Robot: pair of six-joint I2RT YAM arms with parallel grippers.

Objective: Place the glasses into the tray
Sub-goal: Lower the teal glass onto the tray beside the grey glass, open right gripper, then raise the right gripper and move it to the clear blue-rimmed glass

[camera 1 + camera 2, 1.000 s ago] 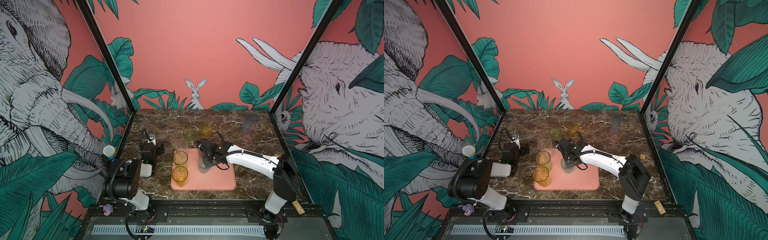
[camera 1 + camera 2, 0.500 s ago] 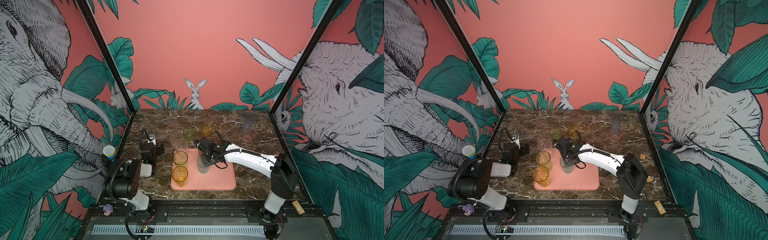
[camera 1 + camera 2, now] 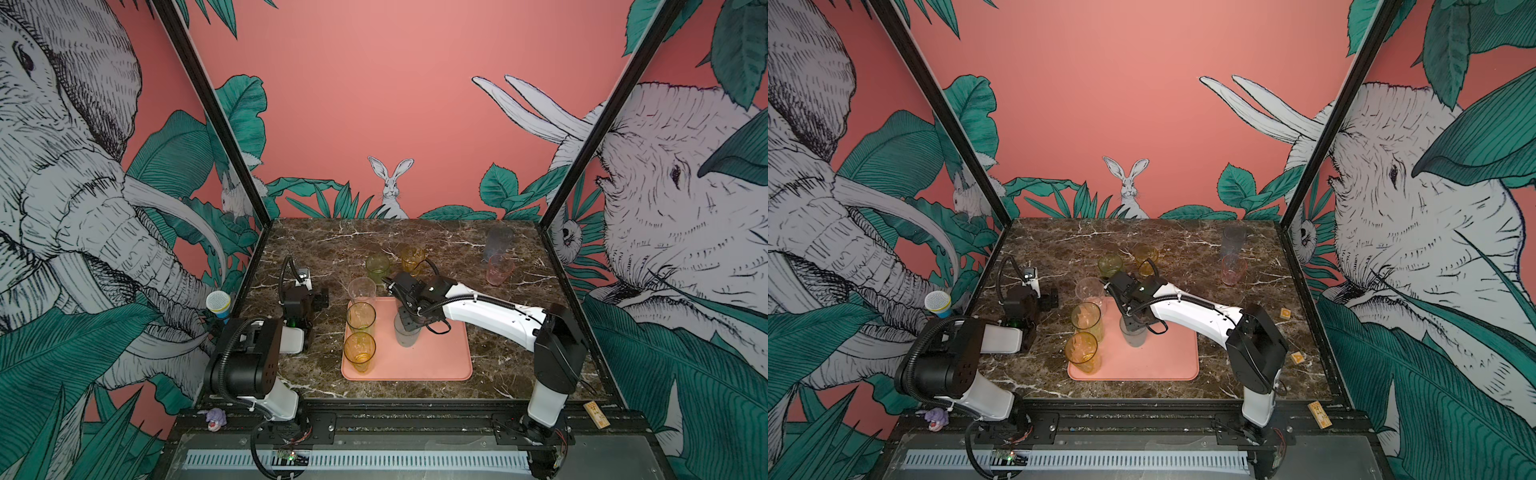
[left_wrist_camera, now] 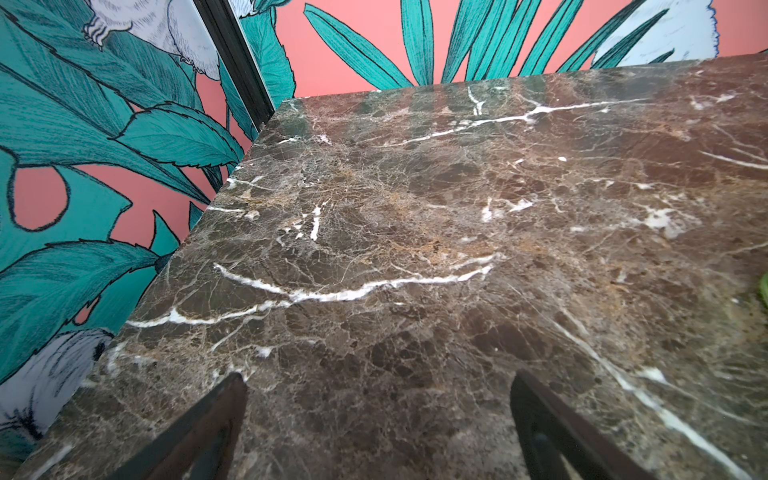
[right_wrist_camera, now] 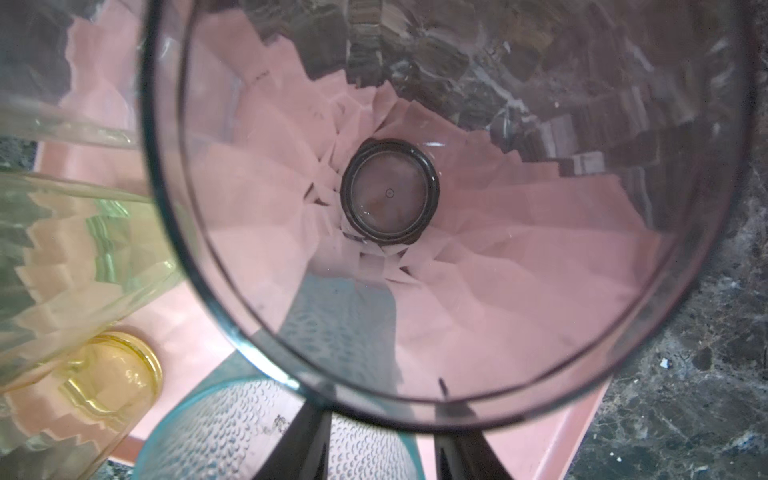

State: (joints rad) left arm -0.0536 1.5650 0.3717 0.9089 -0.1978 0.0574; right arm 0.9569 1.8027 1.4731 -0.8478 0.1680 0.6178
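Site is reading as a robotics lab cell, not a lived-in room. Printed jungle panels [image 3: 415, 104] are enclosing a marble table [image 3: 519, 365] on three sides, with black posts [image 3: 216, 124] framing the corners. A left arm [image 3: 249, 361] and a right arm [image 3: 557, 349] are sitting on a slotted metal rail [image 3: 415, 424] at the front. A vented cable duct [image 3: 374, 459] and exposed wiring [image 3: 286, 455] are running below.
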